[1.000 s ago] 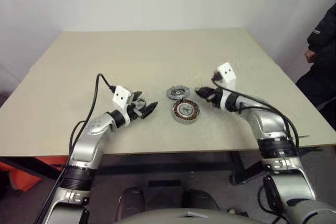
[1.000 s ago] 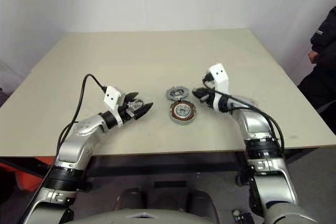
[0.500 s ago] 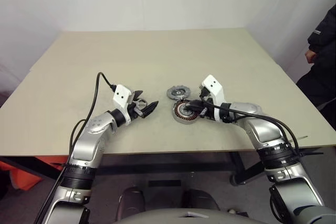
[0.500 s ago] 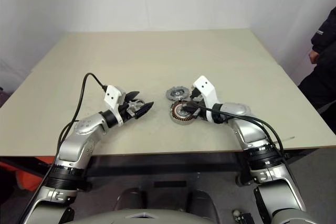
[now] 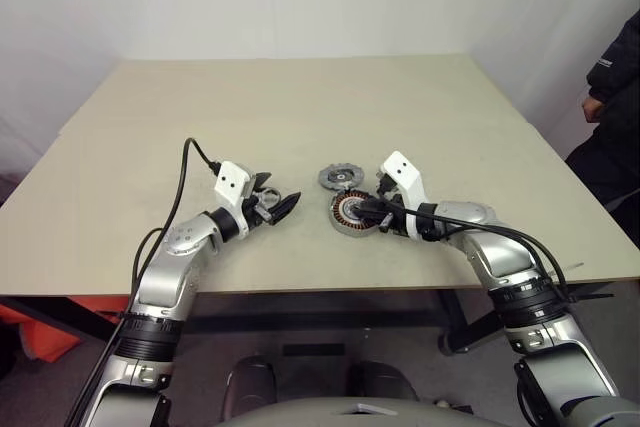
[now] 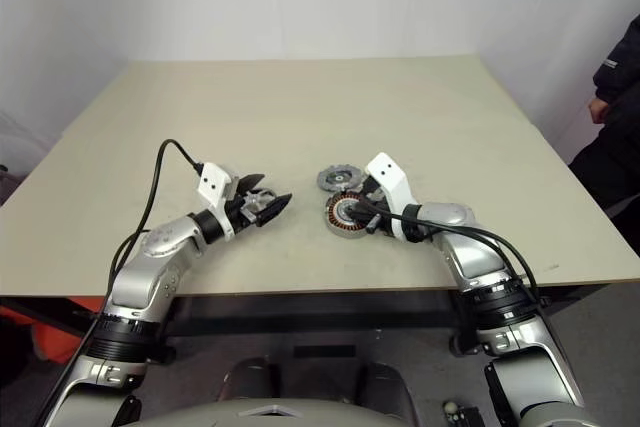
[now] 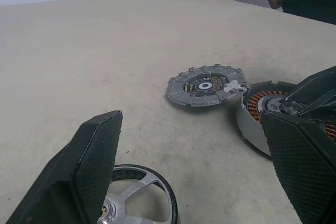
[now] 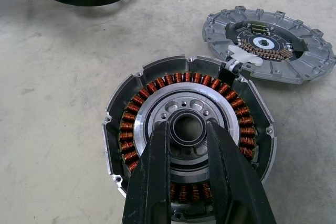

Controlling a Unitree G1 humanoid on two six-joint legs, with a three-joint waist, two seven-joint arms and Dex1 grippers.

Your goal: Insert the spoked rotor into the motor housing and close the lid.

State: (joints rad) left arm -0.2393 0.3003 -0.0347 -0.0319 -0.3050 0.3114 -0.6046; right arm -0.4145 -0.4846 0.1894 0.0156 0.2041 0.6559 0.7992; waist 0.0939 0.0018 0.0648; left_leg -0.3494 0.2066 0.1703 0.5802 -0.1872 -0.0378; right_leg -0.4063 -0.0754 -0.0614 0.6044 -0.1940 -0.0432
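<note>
Right wrist view showed right gripper [image 8: 188, 129] jaws nearly together over housing [image 8: 189, 129] centre, lid [image 8: 269, 45] beside; left gripper [image 7: 191, 166] jaws wide apart.

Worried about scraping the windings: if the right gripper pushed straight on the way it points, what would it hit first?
Probably the housing's dark centre ring: the right gripper aims at it, one finger on each side. The copper windings lie off that line, though depth is hard to judge.

Lab: bare table [image 5: 300, 107], white walls
</note>
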